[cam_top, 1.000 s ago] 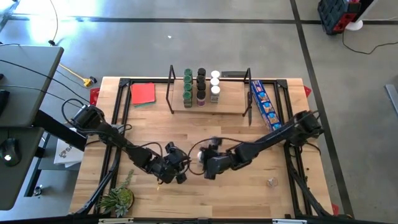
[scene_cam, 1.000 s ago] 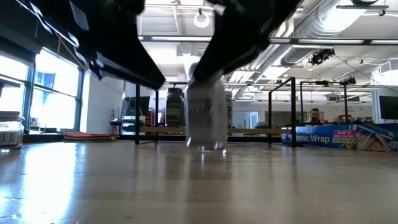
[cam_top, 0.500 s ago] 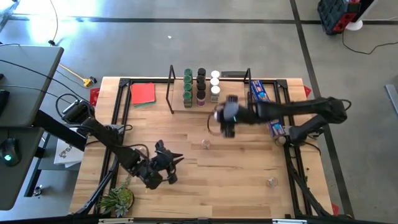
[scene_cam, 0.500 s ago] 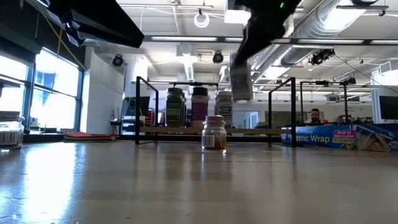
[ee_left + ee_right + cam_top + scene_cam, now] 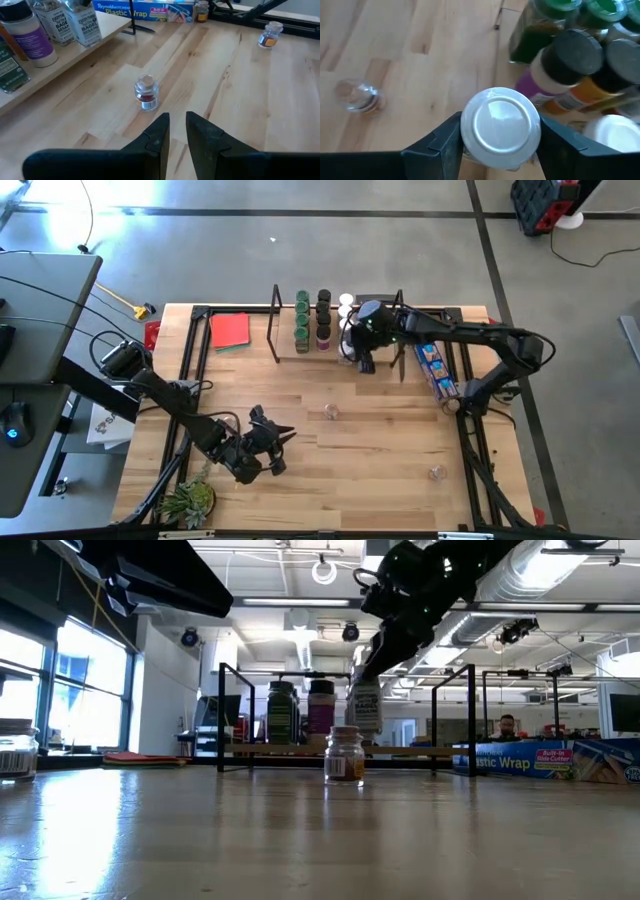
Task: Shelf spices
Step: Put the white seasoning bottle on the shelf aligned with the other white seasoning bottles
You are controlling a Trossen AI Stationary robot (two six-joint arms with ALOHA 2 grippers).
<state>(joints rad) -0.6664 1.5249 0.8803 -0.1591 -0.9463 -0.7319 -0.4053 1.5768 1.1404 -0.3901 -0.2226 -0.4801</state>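
Well in front of the shelf [image 5: 335,345], the left gripper [image 5: 272,438] waits, fingers narrow and empty. The right gripper [image 5: 362,352] has swung to the shelf's front edge, fingers clamping a white-lidded jar [image 5: 500,125] (placement looks imminent), beside the shelved spices [image 5: 322,320].

Jars [image 5: 323,318] stand in rows on the shelf [image 5: 375,352]; one jar [image 5: 331,412] apparently stands before it.

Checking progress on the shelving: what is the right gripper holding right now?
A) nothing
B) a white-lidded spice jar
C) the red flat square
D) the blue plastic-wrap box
B: the right gripper is clamped on a white-lidded jar, carried at the shelf beside the jars already standing there.
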